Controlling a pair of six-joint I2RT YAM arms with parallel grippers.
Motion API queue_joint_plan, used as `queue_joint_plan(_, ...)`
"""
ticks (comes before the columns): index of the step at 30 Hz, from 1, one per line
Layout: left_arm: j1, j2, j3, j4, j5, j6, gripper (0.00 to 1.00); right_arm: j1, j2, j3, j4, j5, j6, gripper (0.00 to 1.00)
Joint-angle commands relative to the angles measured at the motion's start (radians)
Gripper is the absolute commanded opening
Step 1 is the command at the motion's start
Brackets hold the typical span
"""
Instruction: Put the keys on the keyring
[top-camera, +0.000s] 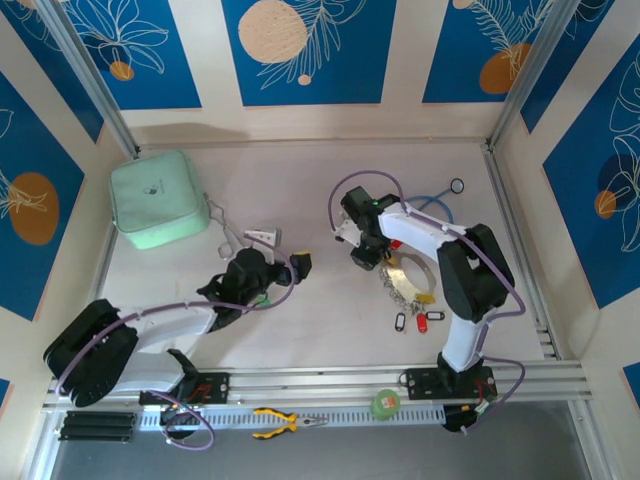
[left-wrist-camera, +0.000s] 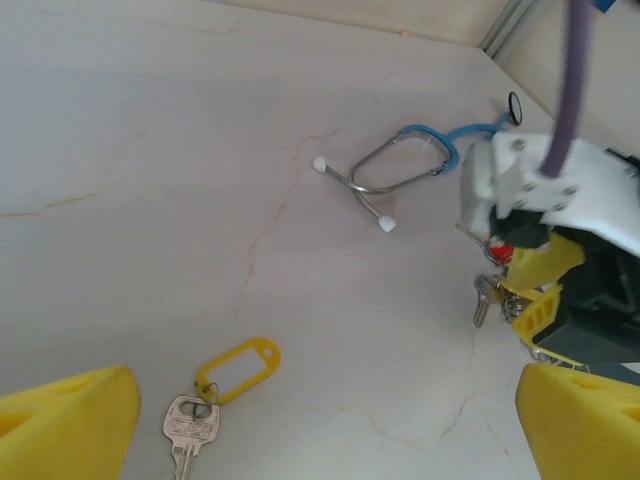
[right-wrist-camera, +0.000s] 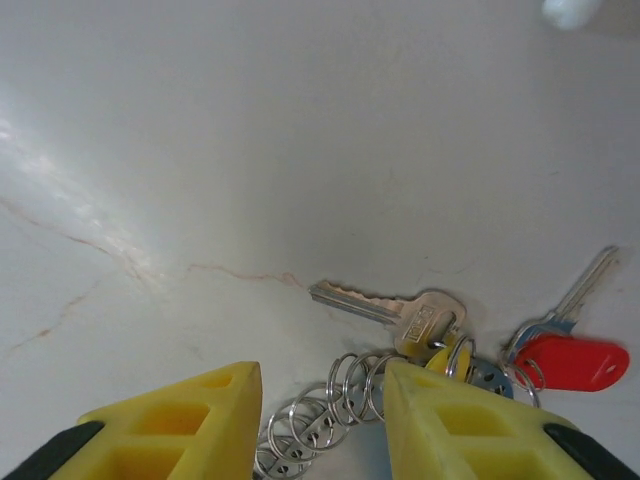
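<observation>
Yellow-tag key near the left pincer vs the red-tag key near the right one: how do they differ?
The yellow-tag key lies alone on bare table; the red-tag key sits in a cluster against the keyring. Yellow's tag is an open frame; red's looks solid. Both are silvery and lie flat.

Left wrist view: yellow-tagged key (left-wrist-camera: 190, 425) is running off the bottom edge, blade tip cut; stethoscope (left-wrist-camera: 437, 150) tubing is staying in view beside the right arm (left-wrist-camera: 540, 185). Right wrist view: keyring (right-wrist-camera: 310, 415) is trailing out of frame between the right fingers (right-wrist-camera: 450, 420), one finger is covering part of a yellow tag (right-wrist-camera: 458, 352), and a white blob (right-wrist-camera: 572, 10) at the top edge is showing too blurred to name.
</observation>
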Motion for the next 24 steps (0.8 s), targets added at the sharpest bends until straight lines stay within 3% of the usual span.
queue_joint_plan(1,-0.011,-0.032,-0.009,0.013,-0.012,0.021,0.96,0.009,0.043,0.045,-0.123,0.051,0.009,0.37)
queue_joint_plan(9,-0.012,-0.056,-0.008,-0.012,-0.021,0.032,0.96,0.022,0.113,0.069,-0.15,0.117,0.036,0.34)
queue_joint_plan(24,-0.011,-0.058,-0.005,-0.027,-0.028,0.027,0.96,0.04,0.13,0.091,-0.166,0.189,0.023,0.13)
